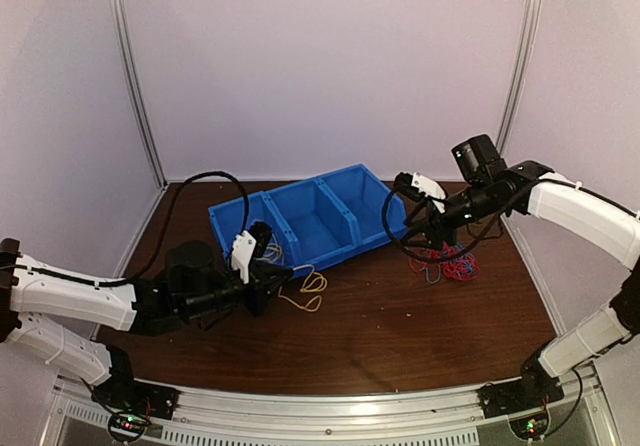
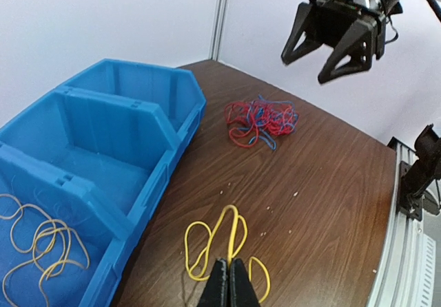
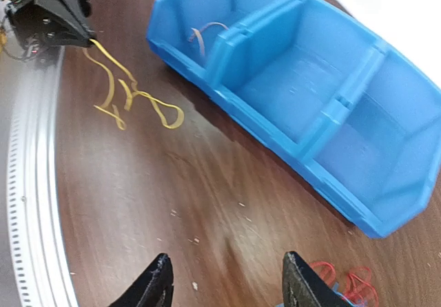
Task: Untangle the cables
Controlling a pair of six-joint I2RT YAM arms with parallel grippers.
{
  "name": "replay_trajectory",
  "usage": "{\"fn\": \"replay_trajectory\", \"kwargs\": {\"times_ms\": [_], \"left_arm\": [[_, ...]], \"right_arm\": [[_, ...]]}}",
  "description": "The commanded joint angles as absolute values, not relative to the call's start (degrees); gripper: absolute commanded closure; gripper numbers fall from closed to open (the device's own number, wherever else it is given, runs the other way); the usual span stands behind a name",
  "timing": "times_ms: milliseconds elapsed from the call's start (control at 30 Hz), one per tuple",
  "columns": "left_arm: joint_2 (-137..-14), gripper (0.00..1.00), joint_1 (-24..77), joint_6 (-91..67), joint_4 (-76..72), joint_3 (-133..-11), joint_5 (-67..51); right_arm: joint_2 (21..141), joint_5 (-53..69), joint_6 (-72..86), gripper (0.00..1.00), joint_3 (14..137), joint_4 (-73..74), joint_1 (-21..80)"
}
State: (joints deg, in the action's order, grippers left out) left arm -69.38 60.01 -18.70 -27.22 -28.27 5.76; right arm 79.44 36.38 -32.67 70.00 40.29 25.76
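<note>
Brown wood surface [image 1: 400, 326], white walls [image 1: 330, 66], blue bin [image 2: 160, 183]. My left fingers [image 2: 219, 288] clamp the yellow cable [image 2: 233, 217]; right fingers [image 3: 155, 286] apart near red-blue cables [image 2: 262, 120].

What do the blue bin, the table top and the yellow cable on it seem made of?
Blue bin: likely moulded plastic, even colour, ribbed glossy walls. Table top: wood or wood-look laminate, brown grain. Yellow cable: thin limp loops, perhaps plastic-coated wire.

blue bin [image 2: 155, 183]: 1, with 3 compartments | hands: 2, left hand [image 2: 228, 283] and right hand [image 3: 226, 255] | yellow cable [image 2: 231, 235] at left hand's tips: 1 | yellow cable bunch [image 2: 45, 245] in bin, left of that hand: 1, strands possibly several, too tangled to count | red-and-blue cable tangle [image 2: 262, 121] beneath right hand: 1
</note>
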Motion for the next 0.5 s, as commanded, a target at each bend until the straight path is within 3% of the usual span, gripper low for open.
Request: {"fn": "replay_trajectory", "kwargs": {"times_ms": [0,467], "left_arm": [[-72.87,1.00,59.83,-19.05,-36.57,-32.89,2.30],[-79.33,1.00,59.84,-22.21,-43.20,-38.66,-1.70]], "right_arm": [[83.50,46.55,-28.33,0.46,70.82,36.23,30.69],[93.48,53.79,-16.45,0.44,74.62,22.63,37.99]]}}
